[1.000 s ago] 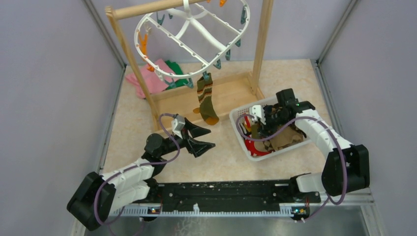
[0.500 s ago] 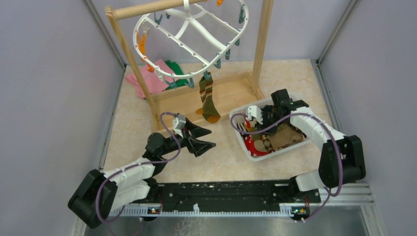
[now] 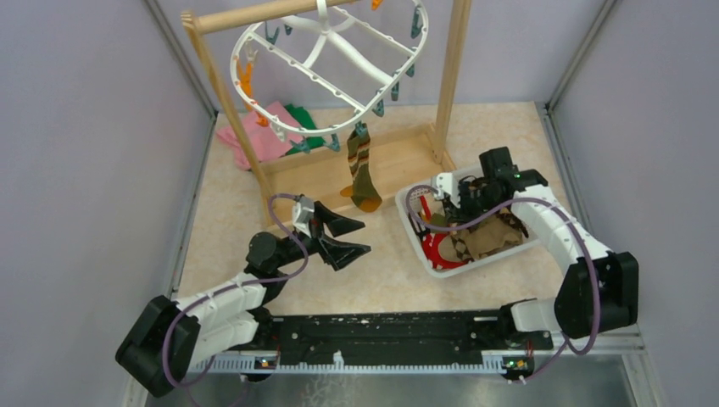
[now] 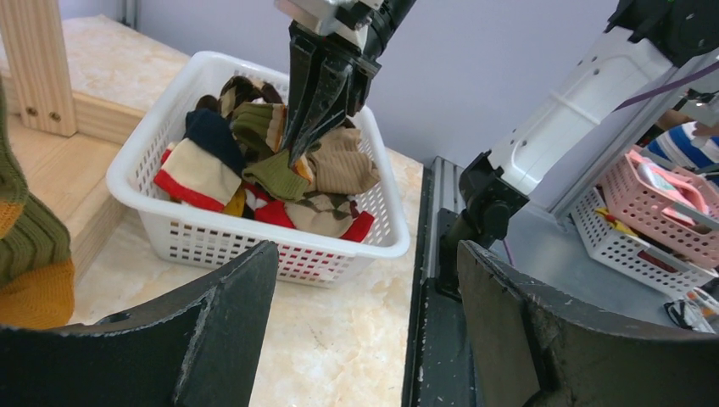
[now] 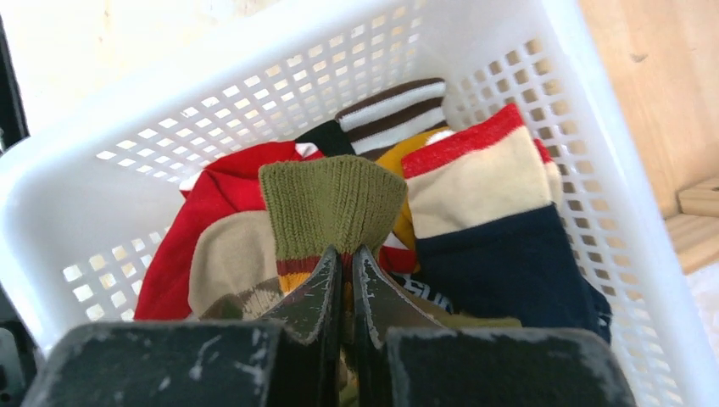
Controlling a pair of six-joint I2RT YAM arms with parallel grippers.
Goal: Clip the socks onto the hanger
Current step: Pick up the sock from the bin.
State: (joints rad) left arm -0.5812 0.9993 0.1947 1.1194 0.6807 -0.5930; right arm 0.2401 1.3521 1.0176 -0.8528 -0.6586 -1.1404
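The white oval hanger (image 3: 320, 27) hangs from the wooden pole, with one olive-and-orange striped sock (image 3: 362, 174) clipped at its near edge. More socks lie heaped in the white basket (image 3: 415, 242). My right gripper (image 5: 346, 253) points down into that heap and is shut on the cuff of an olive sock (image 5: 331, 203) with red and orange stripes. The left wrist view shows the same grip, the right gripper (image 4: 297, 157) pinching the olive sock (image 4: 275, 174). My left gripper (image 3: 366, 237) hovers open over the table left of the basket, holding nothing.
Around the gripped sock lie a navy sock with a cream and red cuff (image 5: 500, 254), a red sock (image 5: 220, 191) and a tan one. The wooden rack (image 3: 449, 76) stands behind the basket. Pink and green cloths (image 3: 263, 127) lie at the back left.
My right gripper has closed from open onto the olive sock's cuff while shifting slightly within the basket. The left arm has barely moved.
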